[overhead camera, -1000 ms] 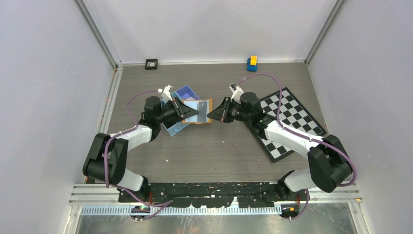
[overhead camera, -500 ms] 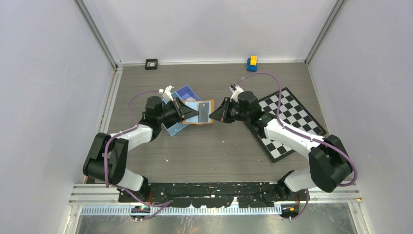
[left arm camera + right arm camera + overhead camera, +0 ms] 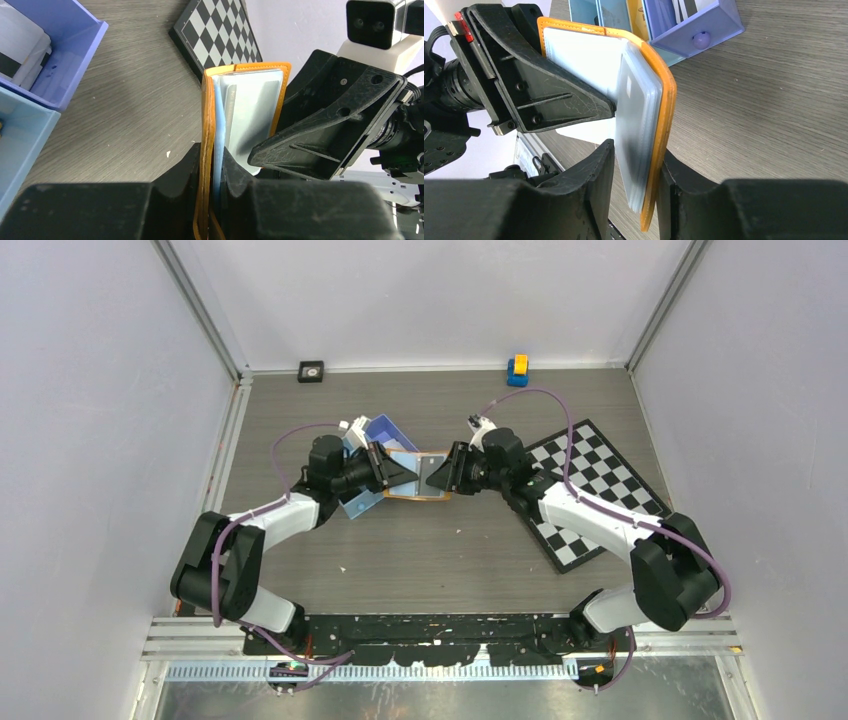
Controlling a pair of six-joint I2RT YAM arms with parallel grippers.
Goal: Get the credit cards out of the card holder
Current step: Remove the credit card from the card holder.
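Card holder (image 3: 666, 120) hangs between your two claws, over the wooden surface (image 3: 450, 550) and just in front of the blue tray (image 3: 75, 65). It is folded open with one orange flap in each claw. From above, its long axis runs left to right across the gap between your arms, and its right end sits a little nearer to you. The pale inside shows to the overhead camera, with the orange cover edging the near side.

Your left claw (image 3: 211, 155) is clenched on its flap. Both fingers pinch the orange cover and a pale blue sleeve, seen edge-on, and that flap points straight away from the wrist toward the chessboard (image 3: 600, 495).

Your right claw (image 3: 635, 155) straddles the other flap — one finger on the side of the credit cards (image 3: 639, 120), the other behind the orange back. The jaws stand partly apart, and I cannot tell whether they press the flap or only bracket it.

The credit cards, pale grey-blue, sit inside the holder — stacked flat against the right-hand cover, faces parallel to it. Your two claw tips come close together near the fold.
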